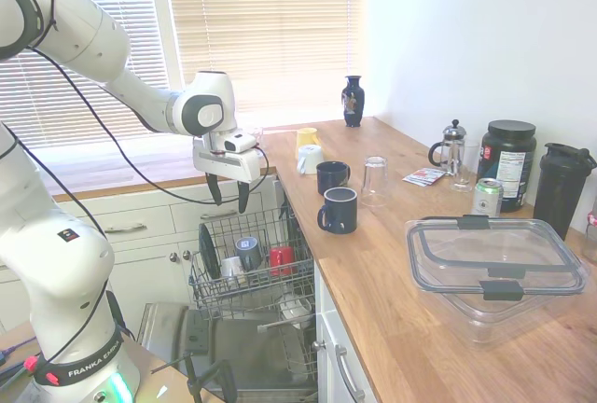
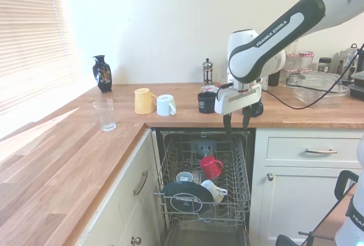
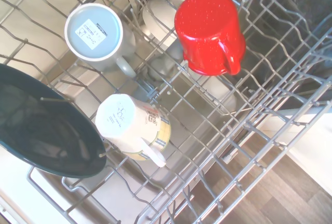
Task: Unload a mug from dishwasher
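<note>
Gripper (image 1: 229, 201): points straight down above the pulled-out rack, fingers parted with clear air between them, holding nothing; it hangs over the rack's back half, well above the crockery.

Mug (image 1: 248, 253): slate grey-blue, standing upside down in the rack between the dark plate and the red cup; the wrist view shows its base with a white sticker (print too small to read) and its handle turned toward the white mug.

Dishwasher (image 2: 202, 197): door dropped open, grey wire rack drawn out under the worktop edge, white drawer fronts on either side.

Red cup (image 3: 210, 32): standing upside down in the rack, handle out, just beside the grey-blue mug.

White mug (image 3: 133, 126): lying tilted on the tines with a yellow band near its rim, next to the dark plate.

Dark plate (image 2: 187, 196): upright on edge at the front of the rack in the second exterior view.

Worktop (image 1: 392, 272): wooden, carrying two navy mugs (image 1: 338, 210) near the edge, a yellow cup (image 2: 143, 101) and a white cup (image 2: 166, 105), an upturned glass (image 1: 375, 180), a dark vase (image 1: 353, 101), a French press (image 1: 452, 147) and a clear lidded container (image 1: 494, 263).
</note>
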